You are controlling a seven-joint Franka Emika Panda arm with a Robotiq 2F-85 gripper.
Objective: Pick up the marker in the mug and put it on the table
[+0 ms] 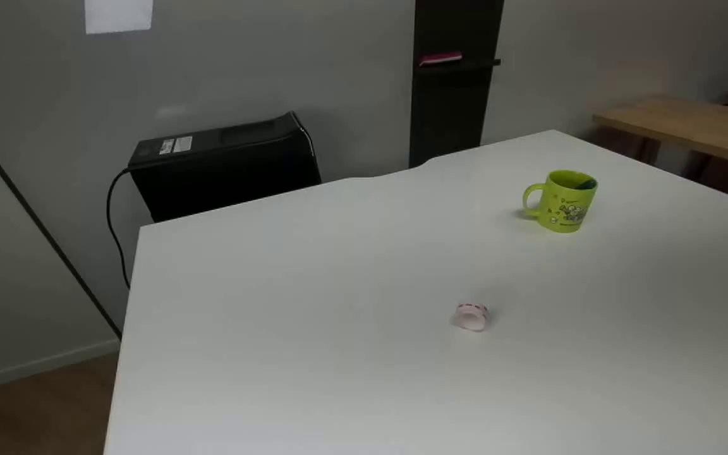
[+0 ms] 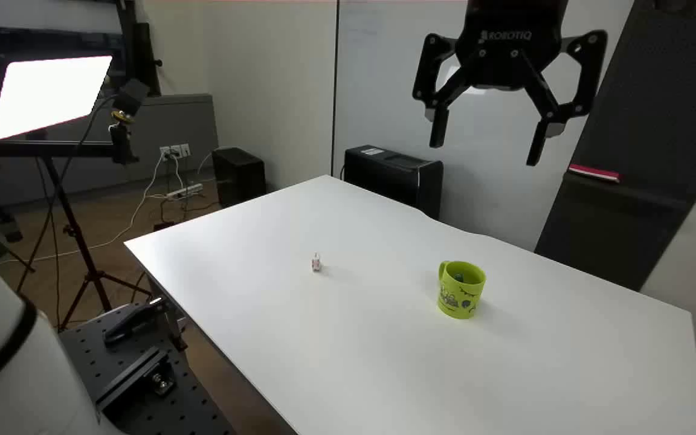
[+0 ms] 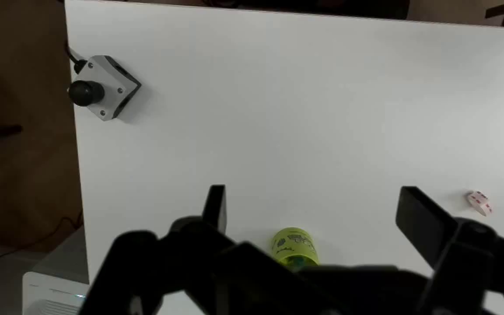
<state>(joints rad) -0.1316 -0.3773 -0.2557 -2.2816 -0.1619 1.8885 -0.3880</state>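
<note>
The lime yellow-green mug [image 1: 557, 212] stands upright on the white table [image 1: 313, 278]; it also shows in an exterior view [image 2: 458, 302] and in the wrist view [image 3: 293, 245]. The dark green marker [image 1: 586, 184] sits inside the mug, with only its end visible near the rim; its end also shows in an exterior view [image 2: 458, 277] and as a blurred green patch in the wrist view [image 3: 296, 261]. My gripper [image 2: 485, 154] is open and empty, high above the table and mug. In the wrist view the gripper [image 3: 313, 187] partly hides the mug's opening.
A small whitish-pink roll [image 1: 471, 317] lies on the table, apart from the mug. A grey box with a black knob [image 3: 107, 89] sits at a table corner. A black machine [image 1: 225, 164] stands behind the table edge. A wooden desk [image 1: 692, 126] is beyond.
</note>
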